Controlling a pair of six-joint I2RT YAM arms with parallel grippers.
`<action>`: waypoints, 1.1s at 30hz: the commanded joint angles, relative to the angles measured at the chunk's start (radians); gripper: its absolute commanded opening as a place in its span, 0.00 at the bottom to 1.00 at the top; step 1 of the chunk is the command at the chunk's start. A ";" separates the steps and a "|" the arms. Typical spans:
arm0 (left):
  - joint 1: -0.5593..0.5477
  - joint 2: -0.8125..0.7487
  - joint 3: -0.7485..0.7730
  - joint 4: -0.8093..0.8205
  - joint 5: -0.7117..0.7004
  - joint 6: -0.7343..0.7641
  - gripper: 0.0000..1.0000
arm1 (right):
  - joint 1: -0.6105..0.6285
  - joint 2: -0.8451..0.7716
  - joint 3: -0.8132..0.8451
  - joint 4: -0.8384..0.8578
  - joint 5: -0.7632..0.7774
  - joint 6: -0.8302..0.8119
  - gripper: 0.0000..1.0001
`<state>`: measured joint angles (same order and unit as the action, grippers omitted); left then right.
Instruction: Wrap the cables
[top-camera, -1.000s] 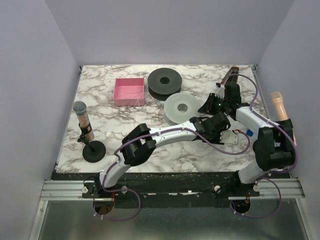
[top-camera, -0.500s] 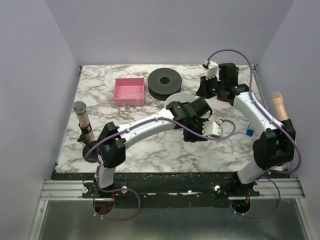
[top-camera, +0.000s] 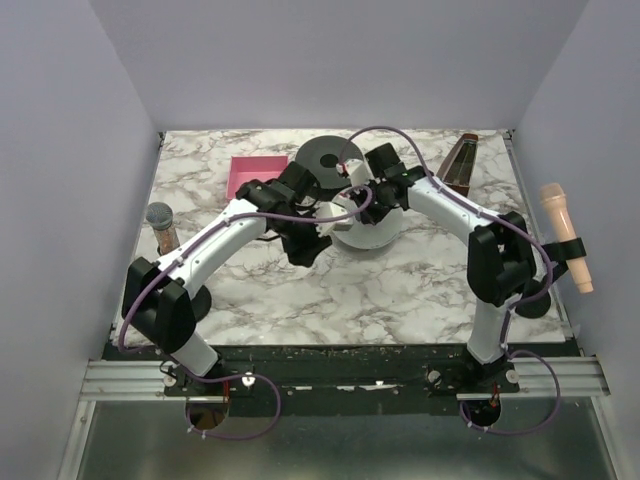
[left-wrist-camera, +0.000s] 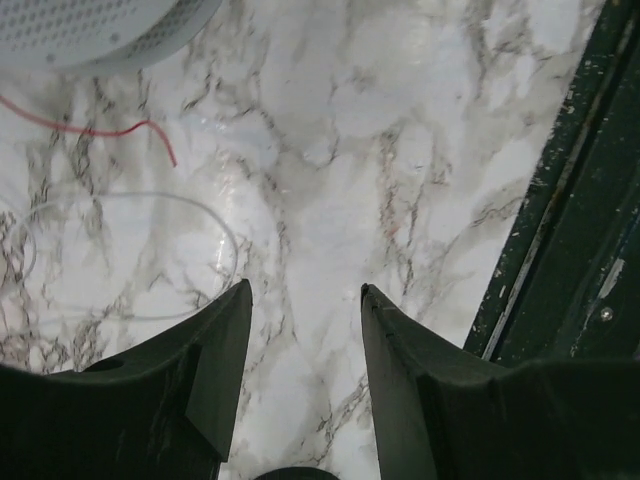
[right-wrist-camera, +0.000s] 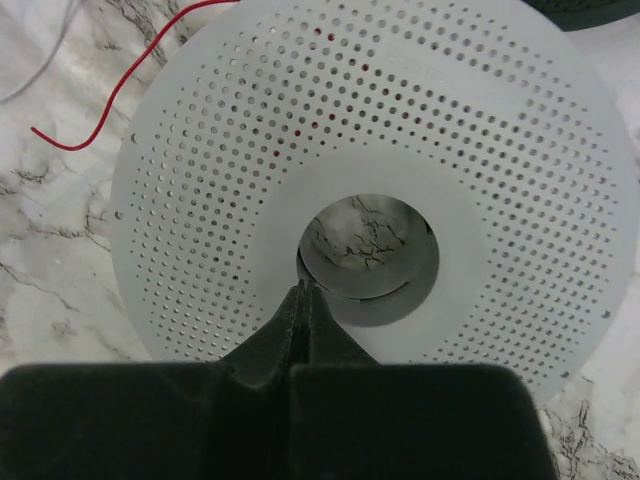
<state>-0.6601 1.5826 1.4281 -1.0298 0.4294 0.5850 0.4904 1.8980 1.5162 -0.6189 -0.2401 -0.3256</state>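
Observation:
The dark-red cable (right-wrist-camera: 110, 100) is a thin wire that runs from under the white perforated spool (right-wrist-camera: 250, 130) onto the marble at its left. Its free end also shows in the left wrist view (left-wrist-camera: 135, 128). My right gripper (right-wrist-camera: 305, 287) is shut, with its tips at the rim of the spool's centre hole and nothing visible between them. In the top view it (top-camera: 362, 207) is over the white spool (top-camera: 375, 232). My left gripper (left-wrist-camera: 305, 292) is open and empty above bare marble, just left of the spool in the top view (top-camera: 305, 250).
A black spool (top-camera: 328, 158) lies behind the white one. A pink box (top-camera: 245, 172) is at the back left. A microphone on a stand (top-camera: 163, 232) is at the left, another microphone (top-camera: 566, 235) at the right edge, and a brown object (top-camera: 460, 160) at the back right. A thin clear wire loop (left-wrist-camera: 130, 195) lies on the marble.
Both arms have swung left. The right gripper came from the back right onto the white spool. The left gripper moved from right of the spool to its left.

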 joint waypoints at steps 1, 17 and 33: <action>0.123 -0.022 -0.060 0.094 0.017 -0.050 0.56 | 0.030 0.055 0.053 -0.079 0.126 -0.041 0.01; 0.224 -0.006 -0.084 0.171 -0.003 -0.094 0.56 | 0.043 0.118 0.018 -0.036 0.478 0.308 0.01; 0.229 -0.001 -0.086 0.191 0.002 -0.099 0.56 | -0.058 -0.073 -0.202 0.013 0.354 0.516 0.01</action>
<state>-0.4385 1.5764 1.3453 -0.8555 0.4221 0.4969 0.4221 1.8805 1.3338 -0.6132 0.1764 0.1459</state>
